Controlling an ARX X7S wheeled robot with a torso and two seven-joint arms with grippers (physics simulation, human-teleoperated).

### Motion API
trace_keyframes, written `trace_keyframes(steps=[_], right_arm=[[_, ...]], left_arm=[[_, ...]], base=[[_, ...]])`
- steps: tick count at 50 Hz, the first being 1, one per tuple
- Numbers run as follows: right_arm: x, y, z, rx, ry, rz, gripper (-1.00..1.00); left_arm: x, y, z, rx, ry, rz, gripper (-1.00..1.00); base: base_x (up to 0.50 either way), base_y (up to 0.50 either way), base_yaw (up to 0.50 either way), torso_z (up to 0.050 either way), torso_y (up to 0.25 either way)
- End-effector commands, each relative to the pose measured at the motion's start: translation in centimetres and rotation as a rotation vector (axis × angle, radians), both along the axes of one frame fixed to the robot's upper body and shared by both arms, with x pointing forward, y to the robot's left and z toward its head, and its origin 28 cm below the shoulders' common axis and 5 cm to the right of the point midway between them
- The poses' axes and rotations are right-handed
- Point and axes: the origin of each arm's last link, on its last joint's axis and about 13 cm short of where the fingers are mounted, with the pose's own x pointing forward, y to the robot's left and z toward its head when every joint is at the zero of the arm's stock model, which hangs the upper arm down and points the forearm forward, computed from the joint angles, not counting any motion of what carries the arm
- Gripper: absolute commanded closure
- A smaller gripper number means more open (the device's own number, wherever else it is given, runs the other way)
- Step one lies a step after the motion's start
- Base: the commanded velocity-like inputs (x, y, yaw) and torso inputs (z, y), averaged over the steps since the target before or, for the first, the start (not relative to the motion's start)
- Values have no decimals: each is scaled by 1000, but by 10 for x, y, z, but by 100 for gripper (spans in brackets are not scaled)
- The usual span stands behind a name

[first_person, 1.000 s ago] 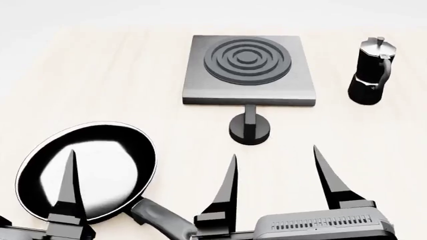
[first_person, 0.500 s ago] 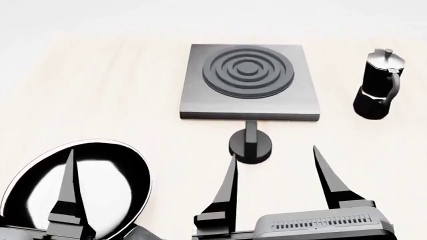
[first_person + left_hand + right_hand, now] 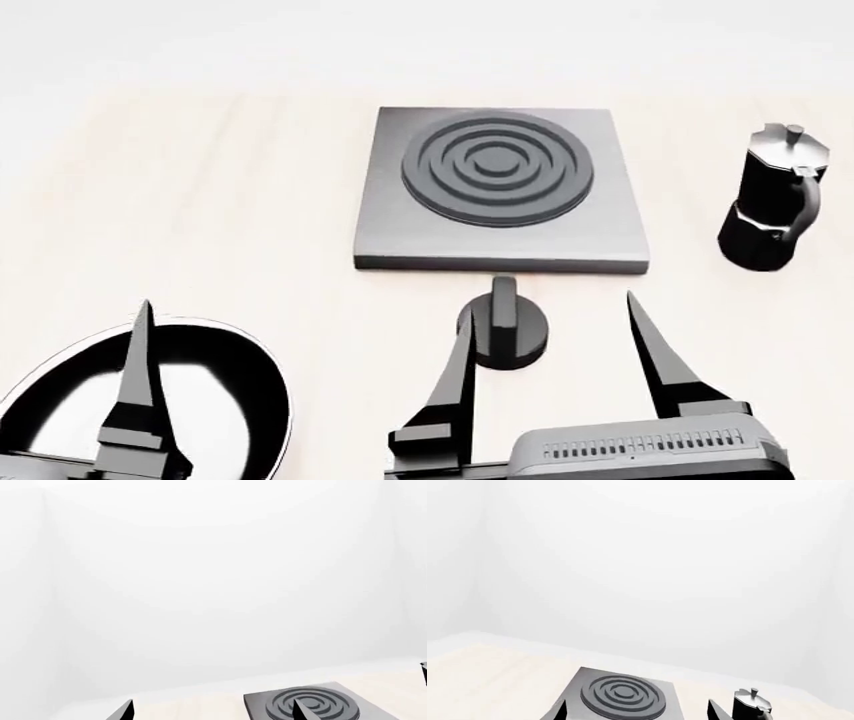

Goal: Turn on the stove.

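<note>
Head view: knob (image 3: 503,336) just beyond spread right gripper (image 3: 550,345), seemingly apart.

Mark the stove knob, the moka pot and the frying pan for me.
stove knob (image 3: 503,333), head view, on its raised ridge.
moka pot (image 3: 771,205), head view, on its body.
frying pan (image 3: 214,400), head view, on its inner base.

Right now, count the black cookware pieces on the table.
2: the frying pan at the near left under the left gripper, the moka pot at the far right.
</note>
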Motion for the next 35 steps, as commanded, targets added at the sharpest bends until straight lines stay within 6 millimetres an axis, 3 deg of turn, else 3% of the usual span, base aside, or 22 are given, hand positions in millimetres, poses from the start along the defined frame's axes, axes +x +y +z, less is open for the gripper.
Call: trace_keyframes(steps=[1,35], right_arm=[[0,0,0,-1,3,0,-100],[1,1,0,2,1,4,-100]], left_arm=[[0,0,0,-1,1,0,-100],[1,0,-1,0,1,0,-100]], base=[[164,0,0,0,0],[169,0,0,0,0]])
